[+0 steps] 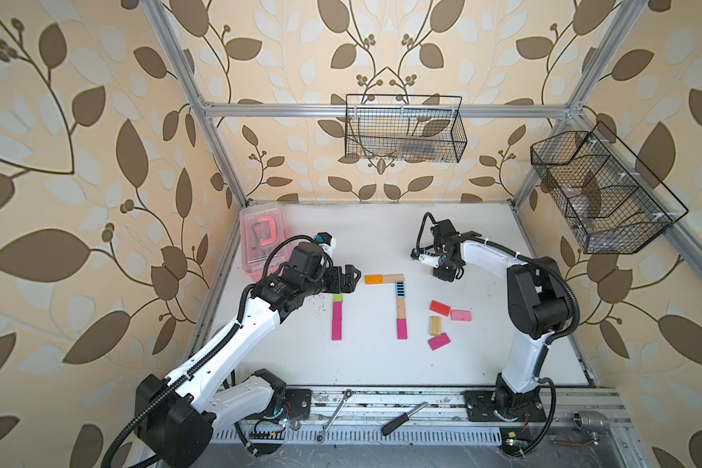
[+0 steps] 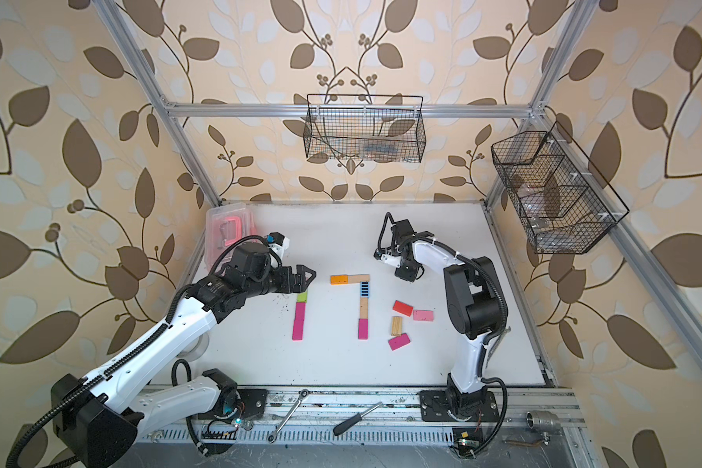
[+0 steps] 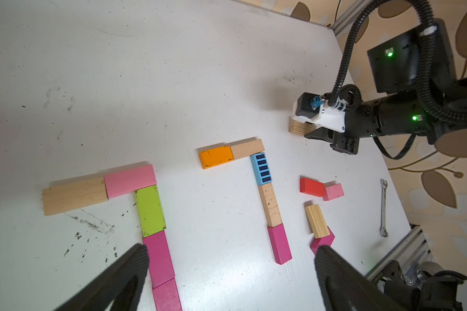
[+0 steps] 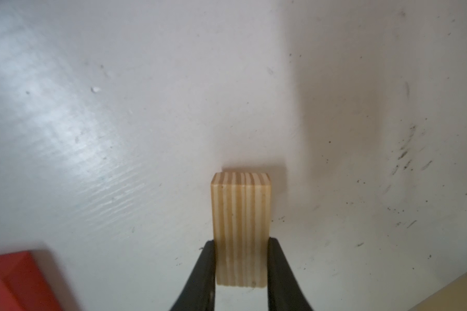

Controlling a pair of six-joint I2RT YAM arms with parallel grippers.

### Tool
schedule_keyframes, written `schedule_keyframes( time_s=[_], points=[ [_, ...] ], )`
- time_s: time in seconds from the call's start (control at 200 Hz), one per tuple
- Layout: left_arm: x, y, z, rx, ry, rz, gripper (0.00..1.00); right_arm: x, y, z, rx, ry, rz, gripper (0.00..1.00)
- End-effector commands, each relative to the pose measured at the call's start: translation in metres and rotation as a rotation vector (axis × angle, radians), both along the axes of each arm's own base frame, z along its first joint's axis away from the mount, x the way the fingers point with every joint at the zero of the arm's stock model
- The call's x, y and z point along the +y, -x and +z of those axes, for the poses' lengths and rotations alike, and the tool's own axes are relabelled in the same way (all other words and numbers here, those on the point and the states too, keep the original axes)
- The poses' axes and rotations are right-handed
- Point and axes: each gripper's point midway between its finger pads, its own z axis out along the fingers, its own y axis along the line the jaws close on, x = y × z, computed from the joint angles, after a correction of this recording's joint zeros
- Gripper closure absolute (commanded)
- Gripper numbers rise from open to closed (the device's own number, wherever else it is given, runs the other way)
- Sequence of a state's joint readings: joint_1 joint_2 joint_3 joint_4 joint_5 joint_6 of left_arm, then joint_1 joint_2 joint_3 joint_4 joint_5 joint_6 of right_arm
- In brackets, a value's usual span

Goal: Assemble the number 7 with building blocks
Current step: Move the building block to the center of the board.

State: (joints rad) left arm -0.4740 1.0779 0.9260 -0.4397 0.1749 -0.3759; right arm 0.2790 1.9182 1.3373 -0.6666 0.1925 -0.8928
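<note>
Fingers [image 4: 204, 269] of the right gripper [image 4: 241, 243] are pinched narrowly on the long sides of a striped plain-wood rectangular block [image 4: 240, 212], held flat and low over the white table [image 4: 119, 107]; whether it touches the surface I cannot tell. Seen from the left wrist, it sits at the far right, apart from the bar of the middle figure. The left gripper [image 3: 232, 249] stands wide and holds nothing, hovering above the left figure's far bar. That figure is a 7: a pale wood block [image 3: 74, 195] and a pink block [image 3: 130, 180] end to end as the far bar, then a lime green block [image 3: 149, 210] and two magenta blocks [image 3: 158, 255] running toward the near edge. The middle 7 has an orange block [image 1: 373, 279] and a plain wood bar block [image 1: 394, 278] across the far end, with a blue black-striped block [image 1: 400, 289], a plain wood stem block [image 1: 401, 308] and a stem-end magenta block [image 1: 401, 328] in line nearward. Right of it lie a red block [image 1: 440, 308], a light pink block [image 1: 461, 315], a grained wood block [image 1: 435, 325] and a loose magenta block [image 1: 439, 341].
</note>
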Motion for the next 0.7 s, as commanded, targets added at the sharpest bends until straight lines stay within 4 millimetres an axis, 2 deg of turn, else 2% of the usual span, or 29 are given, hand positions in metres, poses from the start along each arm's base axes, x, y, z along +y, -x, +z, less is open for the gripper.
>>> schedule_keyframes(
  time_s=[0.0, 0.3, 0.47, 0.695],
  points=[
    [0.003, -0.003, 0.014, -0.059, 0.009, 0.008, 0.01, -0.002, -0.011, 0.001, -0.022, 0.044, 0.074, 0.8],
    [0.007, -0.001, 0.019, -0.079, 0.008, 0.021, 0.01, 0.003, -0.01, -0.018, 0.054, 0.095, 0.164, 0.79],
    [0.01, 0.001, 0.022, -0.097, 0.01, 0.03, 0.01, 0.008, -0.015, -0.016, 0.033, 0.112, 0.2, 0.79],
    [0.01, 0.0, 0.021, -0.104, 0.009, 0.034, 0.01, 0.013, -0.018, -0.002, -0.004, 0.123, 0.217, 0.75]
  ],
)
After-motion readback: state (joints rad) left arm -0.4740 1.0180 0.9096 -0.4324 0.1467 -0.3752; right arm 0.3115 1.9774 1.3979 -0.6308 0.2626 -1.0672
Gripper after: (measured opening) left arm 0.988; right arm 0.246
